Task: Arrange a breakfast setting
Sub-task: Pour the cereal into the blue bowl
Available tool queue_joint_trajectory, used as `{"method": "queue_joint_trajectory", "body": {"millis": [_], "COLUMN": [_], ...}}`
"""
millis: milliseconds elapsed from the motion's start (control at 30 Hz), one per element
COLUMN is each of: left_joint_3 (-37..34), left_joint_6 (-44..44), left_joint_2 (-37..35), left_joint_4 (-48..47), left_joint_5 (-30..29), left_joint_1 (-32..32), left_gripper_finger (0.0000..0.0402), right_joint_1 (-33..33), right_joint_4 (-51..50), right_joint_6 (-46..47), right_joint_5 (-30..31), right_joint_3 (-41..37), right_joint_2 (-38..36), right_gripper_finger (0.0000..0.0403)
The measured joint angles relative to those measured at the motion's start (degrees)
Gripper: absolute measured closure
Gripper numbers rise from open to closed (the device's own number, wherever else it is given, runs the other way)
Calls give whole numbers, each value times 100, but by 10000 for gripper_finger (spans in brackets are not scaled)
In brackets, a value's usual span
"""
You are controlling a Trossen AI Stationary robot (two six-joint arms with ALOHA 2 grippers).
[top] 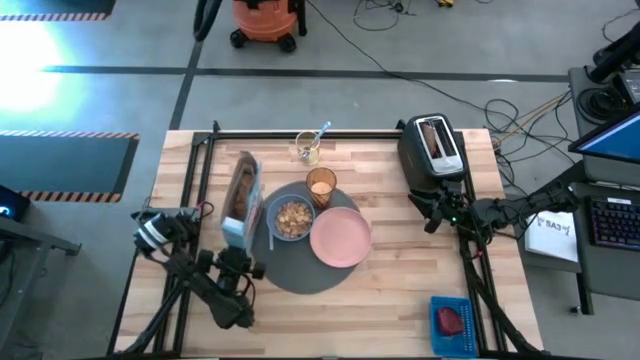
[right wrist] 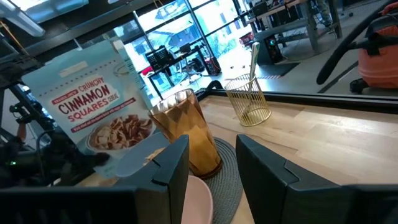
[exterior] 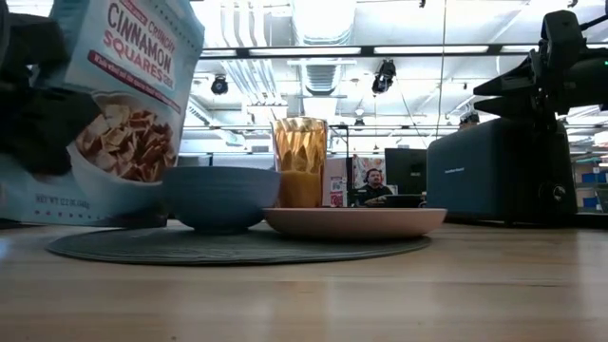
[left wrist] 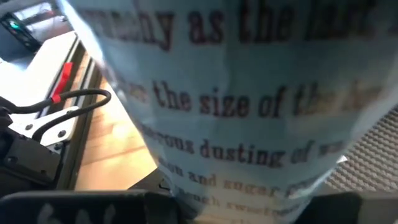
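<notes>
Presently, the left end effector (top: pixel 238 232) is clamped on a light-blue cereal bag (top: pixel 240 198) printed "Cinnamon Squares", holding it upright at the left rim of the large round dark-grey mat (top: pixel 300 268) near the middle of the wooden desk (top: pixel 380 290); the left wrist view is filled by the bag's printed back panel. On the mat, the small blue bowl (top: pixel 292 218) sits just beside the bag and contains brown cereal pieces. The pink plate (top: pixel 341 238) lies on the mat's right part, touching or nearly touching the bowl, with nothing on it. The amber tumbler (top: pixel 321 186) stands upright at the mat's far edge, behind bowl and plate. Beyond the mat, a gold wire cup holds the light-blue spoon (top: pixel 319 134), its handle leaning out over the rim. The black toaster (top: pixel 433 150) stands at the desk's far right, with the brown toast slice (top: pixel 433 137) seated in its slot. The right end effector (top: pixel 432 208) hovers just in front of the toaster, fingers spread and holding nothing, as the right wrist view confirms. At the near right corner, a blue tray (top: pixel 452 325) carries the small red food piece (top: pixel 449 320), well apart from the mat.
</notes>
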Motion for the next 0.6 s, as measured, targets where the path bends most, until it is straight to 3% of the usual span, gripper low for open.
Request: {"method": "queue_joint_trajectory", "body": {"millis": [600], "left_joint_3": [-28], "left_joint_6": [70], "left_joint_2": [-636], "left_joint_4": [-2], "left_joint_5": [-320], "left_joint_1": [265], "left_gripper_finger": [304], "right_joint_1": [1], "right_joint_4": [0], "right_joint_6": [-1], "right_joint_5": [0], "right_joint_3": [-1], "right_joint_2": [0], "right_gripper_finger": [280]}}
